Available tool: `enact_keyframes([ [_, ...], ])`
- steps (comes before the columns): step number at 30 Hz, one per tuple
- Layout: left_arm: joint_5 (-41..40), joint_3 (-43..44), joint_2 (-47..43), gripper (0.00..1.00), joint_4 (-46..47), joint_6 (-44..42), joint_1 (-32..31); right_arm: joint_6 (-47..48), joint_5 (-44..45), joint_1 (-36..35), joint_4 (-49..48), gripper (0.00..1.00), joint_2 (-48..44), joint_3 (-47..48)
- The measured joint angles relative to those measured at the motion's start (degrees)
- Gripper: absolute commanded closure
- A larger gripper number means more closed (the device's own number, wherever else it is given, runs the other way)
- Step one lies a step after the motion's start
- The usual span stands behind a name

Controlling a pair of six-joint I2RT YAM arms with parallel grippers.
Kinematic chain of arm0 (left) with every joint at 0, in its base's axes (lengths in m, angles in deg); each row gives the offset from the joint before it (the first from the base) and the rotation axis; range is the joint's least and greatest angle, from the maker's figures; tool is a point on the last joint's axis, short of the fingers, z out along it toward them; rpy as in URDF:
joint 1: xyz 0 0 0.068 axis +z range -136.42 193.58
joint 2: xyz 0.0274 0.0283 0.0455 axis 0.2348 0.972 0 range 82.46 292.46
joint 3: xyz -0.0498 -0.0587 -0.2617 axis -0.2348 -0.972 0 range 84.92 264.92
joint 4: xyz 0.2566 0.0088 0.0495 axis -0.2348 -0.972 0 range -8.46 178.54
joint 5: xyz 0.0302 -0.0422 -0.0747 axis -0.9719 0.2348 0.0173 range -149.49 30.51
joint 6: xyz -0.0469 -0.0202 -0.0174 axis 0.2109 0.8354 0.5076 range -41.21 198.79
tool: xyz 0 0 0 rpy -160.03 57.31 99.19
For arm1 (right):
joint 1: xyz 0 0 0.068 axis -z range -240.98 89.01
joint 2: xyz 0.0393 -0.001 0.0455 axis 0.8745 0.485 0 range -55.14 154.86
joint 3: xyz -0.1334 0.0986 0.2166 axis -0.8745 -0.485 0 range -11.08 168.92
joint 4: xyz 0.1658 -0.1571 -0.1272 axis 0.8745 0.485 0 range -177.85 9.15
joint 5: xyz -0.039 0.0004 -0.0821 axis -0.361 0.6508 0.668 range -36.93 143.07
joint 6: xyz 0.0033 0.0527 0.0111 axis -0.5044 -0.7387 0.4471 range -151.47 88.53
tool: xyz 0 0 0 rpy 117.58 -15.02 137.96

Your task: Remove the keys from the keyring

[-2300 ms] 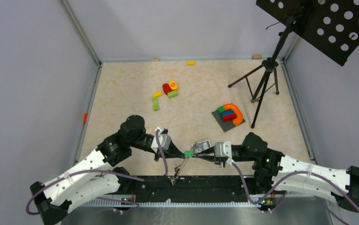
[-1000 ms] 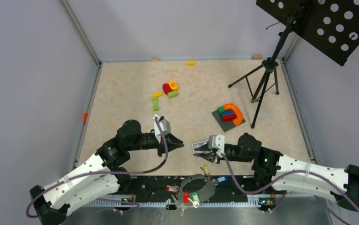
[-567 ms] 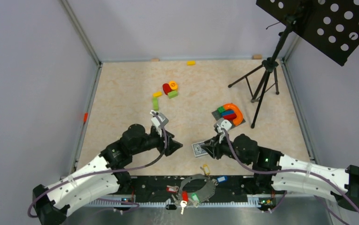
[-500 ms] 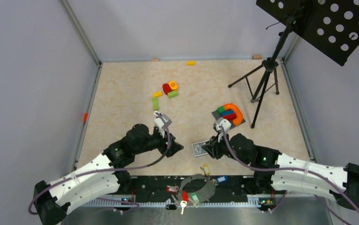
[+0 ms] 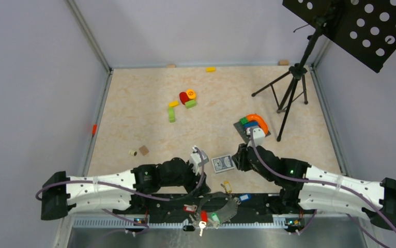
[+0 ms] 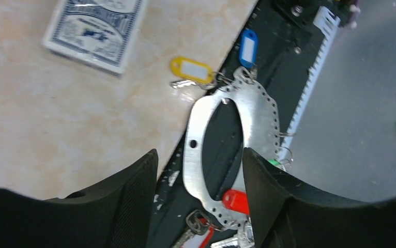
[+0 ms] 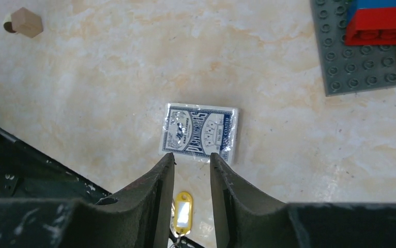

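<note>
While keyring [image 6: 260, 121] lies on black rail [image 6: 289, 67], lower centre: may slip off when pulled.
Left gripper [image 6: 198, 155]: released, empty.
Right gripper [image 7: 191, 157]: narrowly parted, empty.

A blue-backed playing-card box [image 5: 222, 164] lies flat on the marbled beige table [image 5: 134, 113]. Just beyond the box and to its right sits a grey studded baseplate [image 7: 364, 77] carrying an orange arch [image 5: 256, 118] and a red block [image 7: 382, 23]. Farther beyond the box, to its left, is a loose cluster of red, yellow and green blocks [image 5: 184, 97]. Two small wooden pieces [image 5: 144, 150] lie well left of the box. A black tripod [image 5: 290, 90] stands behind the box to its right, under a perforated black panel [image 5: 361, 26].
</note>
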Motion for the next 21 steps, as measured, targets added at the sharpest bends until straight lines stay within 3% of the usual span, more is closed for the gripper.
enact_keyframes([
  [7, -2.4, -0.7, 4.9, 0.39, 6.7, 0.7, -13.8, -3.9, 5.1, 0.0, 4.6, 0.68, -2.5, 2.4],
  [15, 0.2, -0.6, 11.8, 0.39, 13.1, -5.8, -21.7, -4.8, 5.7, 0.0, 5.9, 0.68, -3.0, 2.6],
  [21, -0.1, -0.6, 16.6, 0.40, 13.6, -8.7, -23.0, -4.7, 5.4, 0.0, 5.8, 0.68, -3.0, 2.6],
])
